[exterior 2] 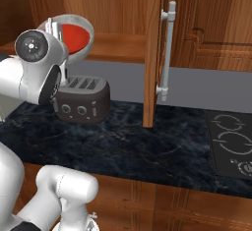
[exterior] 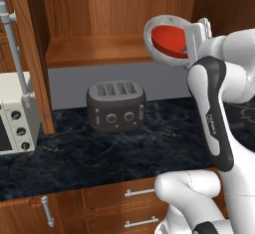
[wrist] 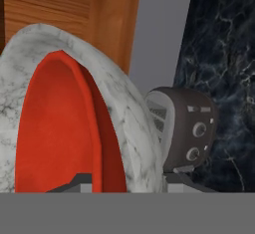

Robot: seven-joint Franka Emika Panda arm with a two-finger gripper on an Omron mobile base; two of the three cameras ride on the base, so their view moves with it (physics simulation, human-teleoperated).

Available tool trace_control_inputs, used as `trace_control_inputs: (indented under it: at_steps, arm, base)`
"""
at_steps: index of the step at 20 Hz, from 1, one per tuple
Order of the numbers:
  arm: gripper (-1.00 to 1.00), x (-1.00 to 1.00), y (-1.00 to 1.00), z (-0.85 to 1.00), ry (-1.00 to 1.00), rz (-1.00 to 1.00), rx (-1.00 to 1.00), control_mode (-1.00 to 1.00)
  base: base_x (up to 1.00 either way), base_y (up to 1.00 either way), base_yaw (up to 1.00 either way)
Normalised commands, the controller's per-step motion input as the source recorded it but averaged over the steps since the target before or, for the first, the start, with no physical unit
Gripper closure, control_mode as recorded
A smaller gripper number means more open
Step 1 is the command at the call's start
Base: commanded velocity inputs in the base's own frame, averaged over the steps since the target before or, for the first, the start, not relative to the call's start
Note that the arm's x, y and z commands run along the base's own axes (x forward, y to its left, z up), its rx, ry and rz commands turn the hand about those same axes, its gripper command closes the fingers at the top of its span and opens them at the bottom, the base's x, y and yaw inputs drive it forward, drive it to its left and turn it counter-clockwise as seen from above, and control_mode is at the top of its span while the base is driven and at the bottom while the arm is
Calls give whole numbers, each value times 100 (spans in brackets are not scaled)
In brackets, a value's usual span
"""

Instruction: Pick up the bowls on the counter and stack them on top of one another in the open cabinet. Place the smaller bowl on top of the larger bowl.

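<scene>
Pincer point(exterior: 191, 46) clamped on tilted red bowl point(exterior: 169, 40) nested inside speckled bowl point(exterior: 155, 28), above toaster point(exterior: 116, 105).

A kitchen. A dark marble-veined counter point(exterior: 99, 153) carries a toaster point(exterior: 116, 105) and a toaster oven point(exterior: 14, 113), with wooden cabinets point(exterior: 89, 14) above and drawers point(exterior: 124, 203) below. A hob point(exterior 2: 231, 144) is set into the counter.

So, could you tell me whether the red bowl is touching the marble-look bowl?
Touching: in the hand view the red bowl sits nested inside the marble-look bowl.
</scene>
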Motion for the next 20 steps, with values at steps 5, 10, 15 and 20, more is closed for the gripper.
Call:
trace_control_inputs:
  at_steps: [5,10,15,20]
  arm:
    - [100,17,0,10,0,0,0,-100]
    - [100,22,0,22,1,0,0,-100]
    - [100,28,0,17,4,0,0,-100]
    - [100,33,0,13,6,0,0,-100]
  base:
    - [0,0,0]
    - [0,0,0]
    - [0,0,0]
    - [0,0,0]
